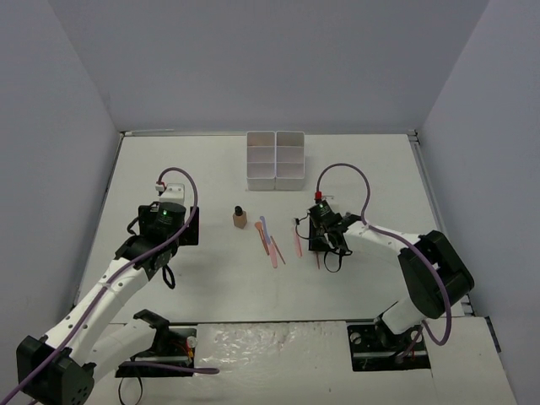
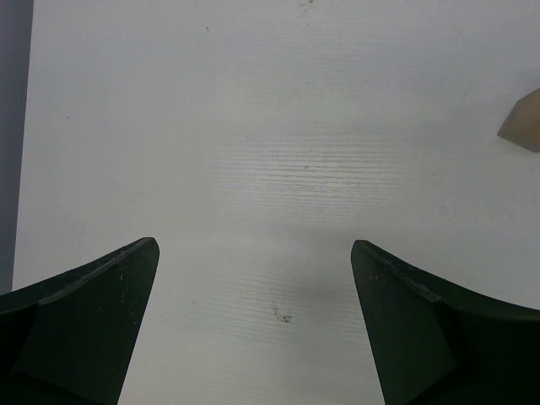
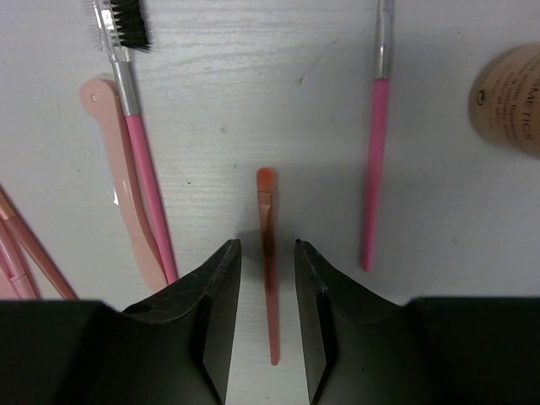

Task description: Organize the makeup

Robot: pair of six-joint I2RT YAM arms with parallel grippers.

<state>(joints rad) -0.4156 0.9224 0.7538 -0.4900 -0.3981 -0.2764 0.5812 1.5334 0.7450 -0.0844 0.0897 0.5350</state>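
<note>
My right gripper (image 3: 266, 246) hovers low over the table, its jaws straddling a thin orange stick (image 3: 265, 190) with a small gap on each side, so it is open and not touching it. Around it lie a pink brush (image 3: 373, 169), a pink spoolie with black bristles (image 3: 139, 143), a pale pink stick (image 3: 114, 177) and a tan bottle (image 3: 510, 97). From above, the right gripper (image 1: 316, 232) sits right of the loose sticks (image 1: 268, 240) and the tan bottle (image 1: 240, 218). My left gripper (image 2: 253, 249) is wide open over bare table, empty.
A white gridded compartment box (image 1: 276, 159) stands at the back centre of the table. The left gripper (image 1: 187, 226) is to the left of the bottle. A tan corner (image 2: 525, 122) shows at the right edge of the left wrist view. Grey walls enclose the table.
</note>
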